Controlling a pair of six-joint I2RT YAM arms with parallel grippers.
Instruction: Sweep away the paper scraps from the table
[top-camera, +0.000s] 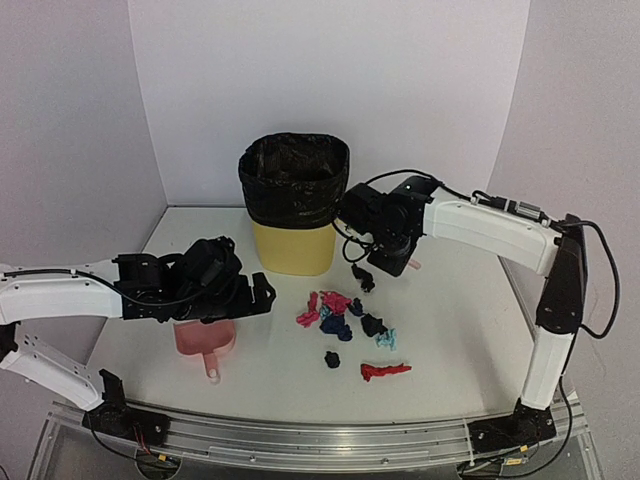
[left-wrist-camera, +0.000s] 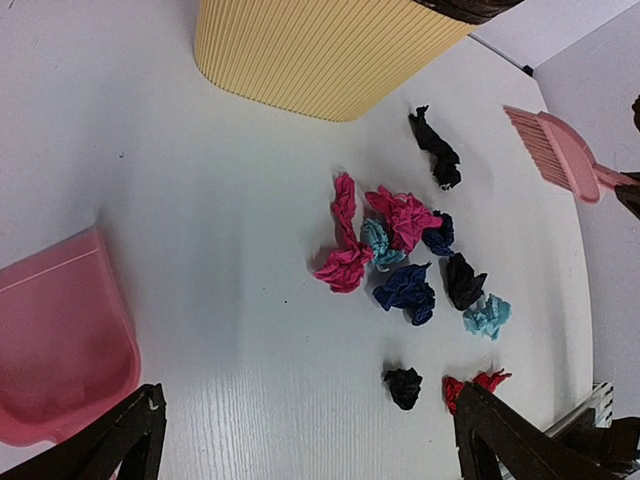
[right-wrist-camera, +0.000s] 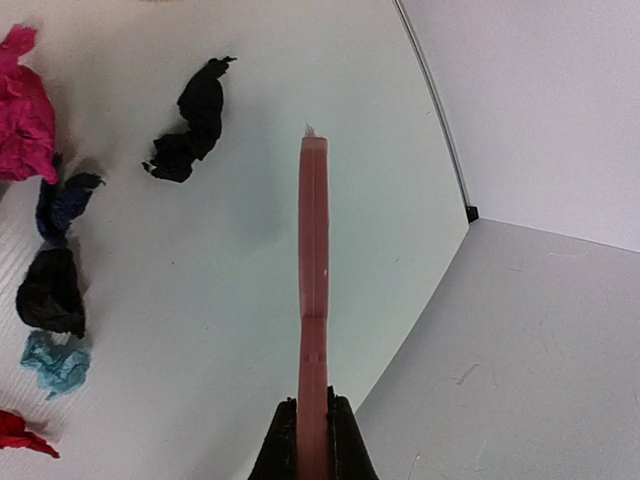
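Note:
Several paper scraps (top-camera: 340, 312), red, navy, black and teal, lie bunched on the white table (top-camera: 450, 340) in front of the bin. One black wad (right-wrist-camera: 190, 120) lies apart, nearest the brush. My right gripper (right-wrist-camera: 313, 405) is shut on the handle of the pink hand brush (right-wrist-camera: 313, 250), which is held edge-on above the table behind the scraps (left-wrist-camera: 405, 290). My left gripper (left-wrist-camera: 308, 400) is open with nothing between its fingers, hovering left of the scraps. The pink dustpan (left-wrist-camera: 60, 340) sits just to its left.
A yellow ribbed bin (top-camera: 293, 205) with a black liner stands at the back centre. The dustpan (top-camera: 205, 340) rests under my left arm. White walls close in the back and both sides. A metal rail (top-camera: 320, 440) runs along the front edge.

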